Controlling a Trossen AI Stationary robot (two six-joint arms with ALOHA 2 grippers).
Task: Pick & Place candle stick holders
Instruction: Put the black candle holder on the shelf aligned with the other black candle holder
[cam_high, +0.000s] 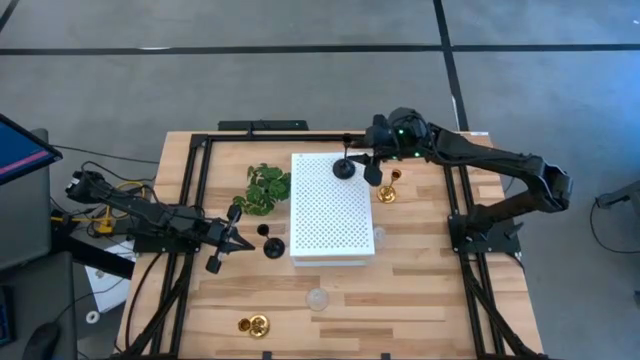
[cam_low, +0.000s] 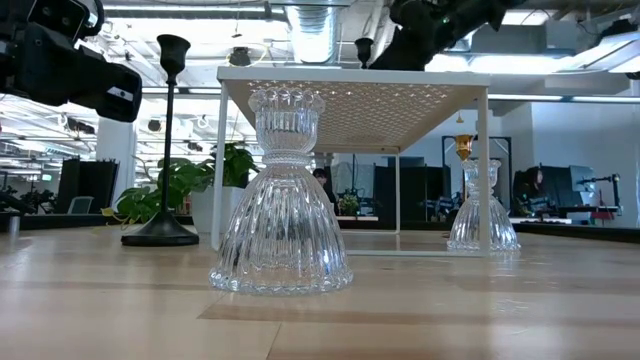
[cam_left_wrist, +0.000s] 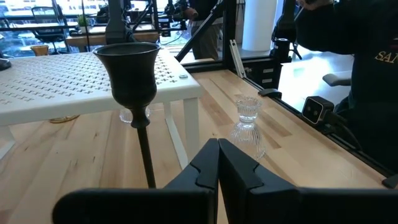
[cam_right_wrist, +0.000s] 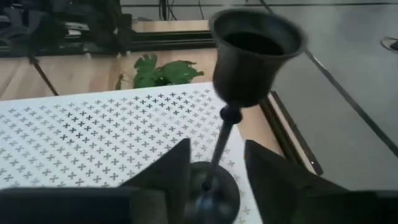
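A black candle stick holder (cam_right_wrist: 252, 59) stands upright by its round base (cam_right_wrist: 211, 194) on the far right corner of the white perforated board (cam_high: 330, 210). My right gripper (cam_right_wrist: 217, 149) is open, with one finger on either side of the thin stem and a gap on both sides. A second black holder (cam_high: 272, 246) stands on the table left of the board, just in front of my shut left gripper (cam_high: 226, 246). Two clear glass holders (cam_high: 318, 297) (cam_high: 378, 238) and two gold ones (cam_high: 388, 190) (cam_high: 255, 325) stand on the table.
A green leafy plant stands in a white pot left of the board. Black frame rails (cam_high: 195, 190) run along both sides of the wooden table. The board stands on thin white legs (cam_low: 222, 165), with open room beneath it. In the low view the near glass holder (cam_low: 283, 200) stands close.
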